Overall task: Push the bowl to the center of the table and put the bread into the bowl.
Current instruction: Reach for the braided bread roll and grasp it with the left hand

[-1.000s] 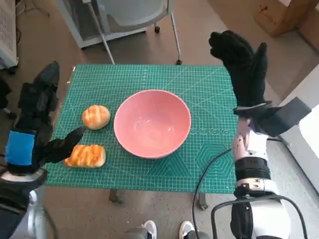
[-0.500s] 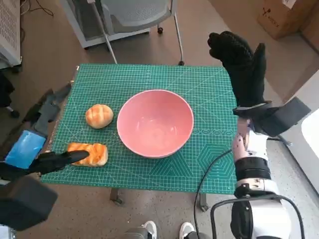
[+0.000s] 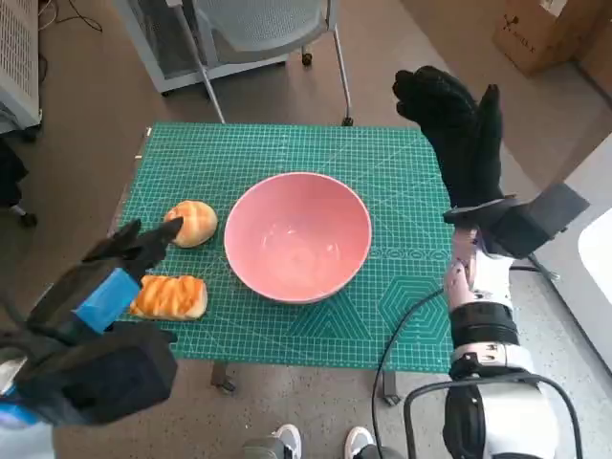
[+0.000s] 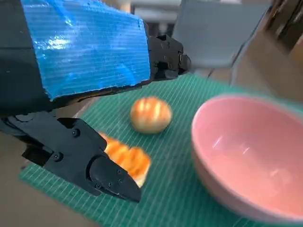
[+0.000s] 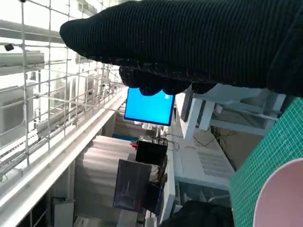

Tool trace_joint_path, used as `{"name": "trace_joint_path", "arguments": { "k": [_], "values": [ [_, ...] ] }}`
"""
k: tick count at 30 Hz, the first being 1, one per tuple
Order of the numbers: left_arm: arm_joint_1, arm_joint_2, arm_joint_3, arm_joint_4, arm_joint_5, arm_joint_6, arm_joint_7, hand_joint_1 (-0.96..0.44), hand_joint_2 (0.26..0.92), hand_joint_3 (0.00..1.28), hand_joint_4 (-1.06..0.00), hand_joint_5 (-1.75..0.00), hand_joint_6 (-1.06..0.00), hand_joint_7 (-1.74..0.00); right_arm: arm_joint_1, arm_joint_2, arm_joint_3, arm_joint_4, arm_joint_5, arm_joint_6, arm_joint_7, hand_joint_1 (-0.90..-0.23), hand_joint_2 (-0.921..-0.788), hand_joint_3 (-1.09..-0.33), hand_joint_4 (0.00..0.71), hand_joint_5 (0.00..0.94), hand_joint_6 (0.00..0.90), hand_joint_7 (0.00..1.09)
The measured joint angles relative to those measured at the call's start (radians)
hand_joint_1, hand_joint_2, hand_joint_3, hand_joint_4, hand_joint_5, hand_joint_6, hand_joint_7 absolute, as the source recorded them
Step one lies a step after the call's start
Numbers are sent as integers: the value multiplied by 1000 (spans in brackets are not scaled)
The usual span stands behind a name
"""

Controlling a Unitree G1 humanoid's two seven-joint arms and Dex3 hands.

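Note:
An empty pink bowl (image 3: 297,235) (image 4: 248,156) stands near the middle of the green cutting mat (image 3: 402,191). Left of it lie a round bun (image 3: 192,222) (image 4: 150,114) and, nearer the front edge, an oblong striped loaf (image 3: 169,296) (image 4: 127,158). My left hand (image 3: 100,287) (image 4: 90,109) hovers above the mat's front left corner, over the loaf, fingers apart and holding nothing. My right hand (image 3: 456,134) is raised upright over the mat's far right corner, fingers spread and empty; its glove (image 5: 189,45) covers the top of the right wrist view.
A grey chair (image 3: 258,29) stands beyond the table's far edge. A cardboard box (image 3: 550,33) sits on the floor at the back right. A black cable (image 3: 402,330) loops over the mat's front right. White shoes (image 3: 320,442) show below the front edge.
My left hand has come down and turned near the loaf. The right hand has barely shifted. Bowl and breads have not moved; the camera shifted slightly.

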Motion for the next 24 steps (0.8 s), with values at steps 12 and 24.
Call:
{"name": "trace_joint_path", "arguments": {
  "k": [12, 24],
  "values": [
    [-49, -5, -129, 176, 46, -21, 1, 54, 681, 10, -2, -1, -192, -25, 2, -1, 0, -3, 28, 15, 4, -706, -921, -710, 195, 5, 368, 15],
    [-105, -66, -202, 436, 121, -118, 35, 53, 684, 10, -4, 0, -214, -15, 11, -2, 3, -11, 30, 28, 10, -674, -921, -711, 196, 3, 362, 7]
  ]
}}
